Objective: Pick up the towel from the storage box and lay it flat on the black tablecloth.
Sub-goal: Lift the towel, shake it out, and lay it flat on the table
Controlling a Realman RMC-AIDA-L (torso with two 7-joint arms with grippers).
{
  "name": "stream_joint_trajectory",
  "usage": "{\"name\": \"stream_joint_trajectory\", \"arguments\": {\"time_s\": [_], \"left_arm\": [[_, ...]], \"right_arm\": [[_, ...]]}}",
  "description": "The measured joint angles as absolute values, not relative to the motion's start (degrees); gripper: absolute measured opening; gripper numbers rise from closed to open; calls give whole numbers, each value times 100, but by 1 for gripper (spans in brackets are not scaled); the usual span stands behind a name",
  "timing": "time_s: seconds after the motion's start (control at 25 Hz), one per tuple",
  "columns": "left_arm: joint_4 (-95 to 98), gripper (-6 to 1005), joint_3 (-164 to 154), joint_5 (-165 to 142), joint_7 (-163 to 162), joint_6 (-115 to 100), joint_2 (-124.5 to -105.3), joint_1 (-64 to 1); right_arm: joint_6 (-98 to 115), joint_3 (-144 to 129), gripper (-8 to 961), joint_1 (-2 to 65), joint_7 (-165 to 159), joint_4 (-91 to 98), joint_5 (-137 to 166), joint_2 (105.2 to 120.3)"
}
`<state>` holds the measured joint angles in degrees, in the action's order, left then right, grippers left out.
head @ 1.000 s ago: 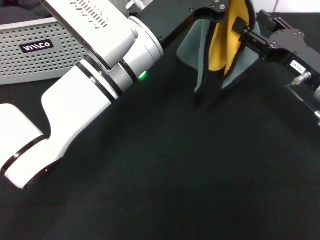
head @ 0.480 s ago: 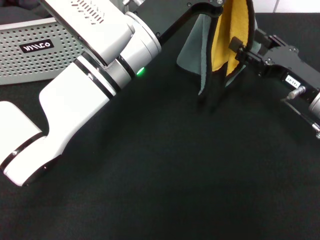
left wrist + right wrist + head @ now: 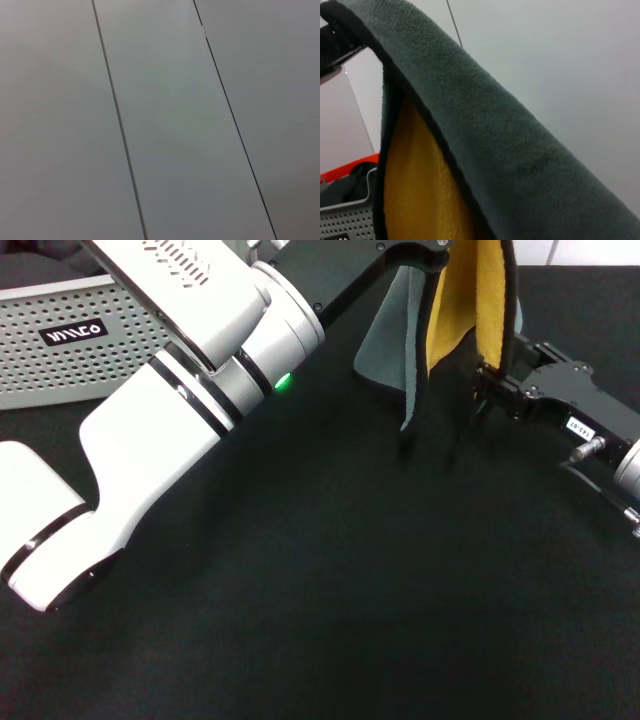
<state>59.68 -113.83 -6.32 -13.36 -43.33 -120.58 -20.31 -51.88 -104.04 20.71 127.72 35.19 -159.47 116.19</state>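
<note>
The towel (image 3: 455, 310) hangs in folds above the black tablecloth (image 3: 350, 570), its yellow face forward, grey-green face behind and dark trim along the edges. My left gripper (image 3: 430, 248) holds its top at the upper edge of the head view. At the far right, my right gripper (image 3: 488, 375) is against the towel's lower right trim. The towel (image 3: 495, 140) covers about half of the right wrist view, grey-green over yellow. The storage box (image 3: 90, 350) stands at the far left, behind my left arm.
My white left arm (image 3: 170, 410) crosses the cloth diagonally from lower left to top centre. A corner of the storage box (image 3: 350, 220) shows in the right wrist view. The left wrist view holds only pale wall panels (image 3: 160, 120).
My right gripper has slid down along the towel's right edge, from near the top to its lower part. The towel hangs straighter, and the left arm has barely moved.
</note>
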Motion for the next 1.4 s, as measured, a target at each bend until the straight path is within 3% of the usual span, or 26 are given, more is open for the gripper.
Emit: {"name": "stream_joint_trajectory", "arguments": {"time_s": [1.28,1.4], "left_arm": [[5991,20,-11371,-633,-1336,-4342,-12058,-2030],[5997,20,-11311,-630,-1336,-4342,-12058,-2021]], "right_arm": [[-4854,-10925,709,1874,12661,3683,-15943,11619],[-4870,-10926,656,1810,12662,3764,-15943,11618]]}}
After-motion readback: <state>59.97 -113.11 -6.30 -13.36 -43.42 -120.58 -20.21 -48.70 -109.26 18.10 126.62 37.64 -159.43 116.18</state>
